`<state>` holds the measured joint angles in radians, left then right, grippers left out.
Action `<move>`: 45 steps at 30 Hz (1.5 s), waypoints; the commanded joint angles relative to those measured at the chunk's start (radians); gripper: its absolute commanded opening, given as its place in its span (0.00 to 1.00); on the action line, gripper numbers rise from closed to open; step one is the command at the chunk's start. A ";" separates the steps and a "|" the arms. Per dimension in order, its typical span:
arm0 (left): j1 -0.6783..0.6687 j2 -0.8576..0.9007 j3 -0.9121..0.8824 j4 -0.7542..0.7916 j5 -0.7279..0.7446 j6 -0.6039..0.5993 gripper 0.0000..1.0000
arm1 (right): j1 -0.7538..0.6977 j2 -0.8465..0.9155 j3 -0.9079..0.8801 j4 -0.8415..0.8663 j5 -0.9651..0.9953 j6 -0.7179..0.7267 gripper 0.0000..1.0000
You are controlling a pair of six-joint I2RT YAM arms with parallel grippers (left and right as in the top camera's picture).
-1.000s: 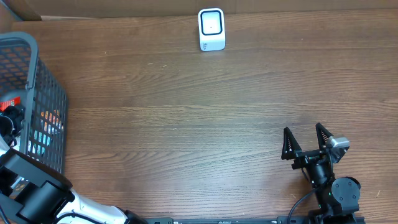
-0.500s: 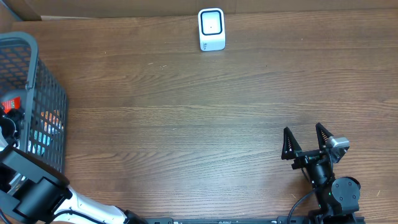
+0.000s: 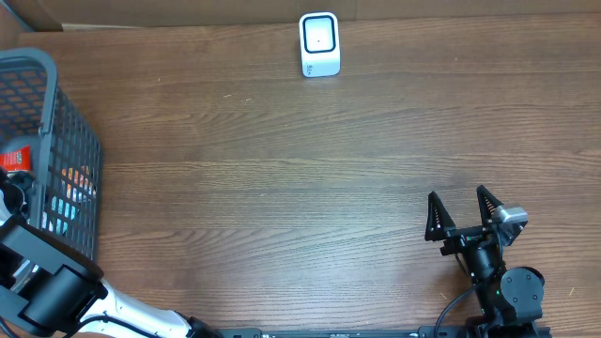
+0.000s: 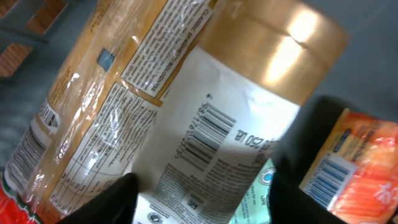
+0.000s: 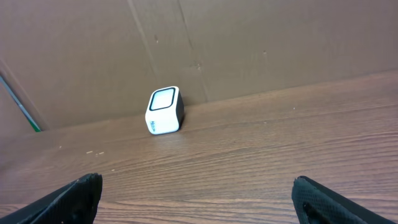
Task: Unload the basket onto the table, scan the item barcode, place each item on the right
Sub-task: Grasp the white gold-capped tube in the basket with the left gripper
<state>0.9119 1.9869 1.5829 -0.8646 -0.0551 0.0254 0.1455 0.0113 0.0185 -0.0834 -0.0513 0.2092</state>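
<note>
Straddling the gold-lidded canister (image 4: 211, 118) down in the basket (image 3: 49, 75) with the left gripper (image 4: 214, 165), one jaw on each flank, barcode (image 4: 200, 138) showing between them; cannot tell whether pinching yet. Risks slipping off the round, glossy wall, or snagging the orange packet (image 4: 357, 165) just outside one jaw and the yellow bag (image 4: 87, 112) outside the other. Holds the right gripper (image 3: 462, 218) spread wide and empty, scanner (image 3: 319, 44) well ahead of its jaws.
</note>
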 commanded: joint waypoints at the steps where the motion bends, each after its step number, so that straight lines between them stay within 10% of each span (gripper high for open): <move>1: 0.005 0.029 -0.012 -0.002 -0.005 -0.007 0.54 | 0.005 -0.008 -0.011 0.003 0.006 -0.001 1.00; 10: 0.005 0.029 -0.012 -0.003 -0.003 -0.007 0.04 | 0.005 -0.008 -0.011 0.003 0.006 -0.001 1.00; 22: 0.005 -0.054 0.005 -0.014 0.019 -0.002 0.04 | 0.005 -0.008 -0.011 0.003 0.006 -0.001 1.00; 23: 0.005 -0.060 0.005 -0.018 0.018 -0.002 0.06 | 0.005 -0.008 -0.011 0.003 0.006 -0.001 1.00; 26: 0.011 -0.061 0.003 -0.043 0.014 -0.002 0.70 | 0.005 -0.008 -0.011 0.003 0.006 -0.001 1.00; 28: 0.017 -0.051 0.000 -0.065 -0.024 -0.002 0.79 | 0.005 -0.008 -0.011 0.003 0.006 -0.001 1.00; 45: 0.032 0.003 -0.107 0.043 -0.056 0.005 0.76 | 0.005 -0.008 -0.011 0.003 0.006 -0.001 1.00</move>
<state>0.9386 1.9736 1.5074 -0.8333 -0.1024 0.0261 0.1455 0.0109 0.0185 -0.0834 -0.0513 0.2089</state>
